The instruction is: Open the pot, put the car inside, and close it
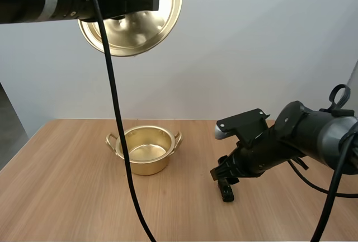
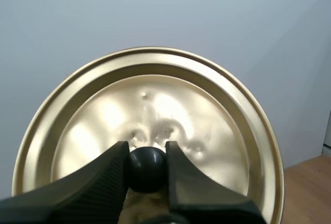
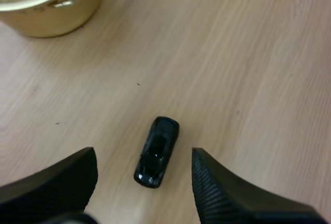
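Fingers [image 3: 227, 193] of right gripper [image 1: 226, 189] spread wide, one on each side of small black toy car [image 3: 156, 151], not touching it. Car on its wheels on the table [image 1: 67, 197], toward the right edge, lying slantwise to the gap between the fingers, one end angled toward the pot. Gold pot [image 1: 145, 150] open and empty, left of the middle, near the far edge, well apart from the car. Lid [image 1: 140, 24] held high above the table's far left, tipped up on edge; left gripper [image 2: 146, 151] pinched tight on its black knob [image 2: 147, 172].

Likely trouble: closing on a car set askew, with risk of spinning it or squirting it out on its wheels. Glossy, tiny body, little to grip. Possible knock of fingertips against the table if lowered too far. Lid hung from the knob alone, so liable to swing or slip.

Table smooth, light wood grain, probably slippery under small wheels. Plain pale wall [image 1: 268, 46] behind.
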Motion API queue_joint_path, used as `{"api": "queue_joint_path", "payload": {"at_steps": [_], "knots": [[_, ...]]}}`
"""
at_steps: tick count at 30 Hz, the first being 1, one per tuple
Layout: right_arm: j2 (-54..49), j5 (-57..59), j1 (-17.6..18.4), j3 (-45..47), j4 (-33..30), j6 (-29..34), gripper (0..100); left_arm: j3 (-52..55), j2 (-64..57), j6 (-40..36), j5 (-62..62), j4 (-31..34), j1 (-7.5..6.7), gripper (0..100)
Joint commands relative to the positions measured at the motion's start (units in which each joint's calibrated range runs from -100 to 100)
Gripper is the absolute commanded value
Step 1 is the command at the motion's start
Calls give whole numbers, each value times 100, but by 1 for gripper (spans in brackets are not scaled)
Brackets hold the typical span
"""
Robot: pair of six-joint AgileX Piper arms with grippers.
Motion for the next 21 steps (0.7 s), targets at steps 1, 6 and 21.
{"api": "queue_joint_path", "payload": {"at_steps": [1, 6, 21], "knots": [[-3, -45, 52, -5, -10, -16, 89, -3, 8, -4, 10, 1, 0, 0], [-3, -251, 56, -5, -10, -16, 89, -3, 8, -4, 67, 1, 0, 0], [1385, -953, 56, -5, -177, -141, 89, -3, 8, -4, 121, -43, 98, 0]]}}
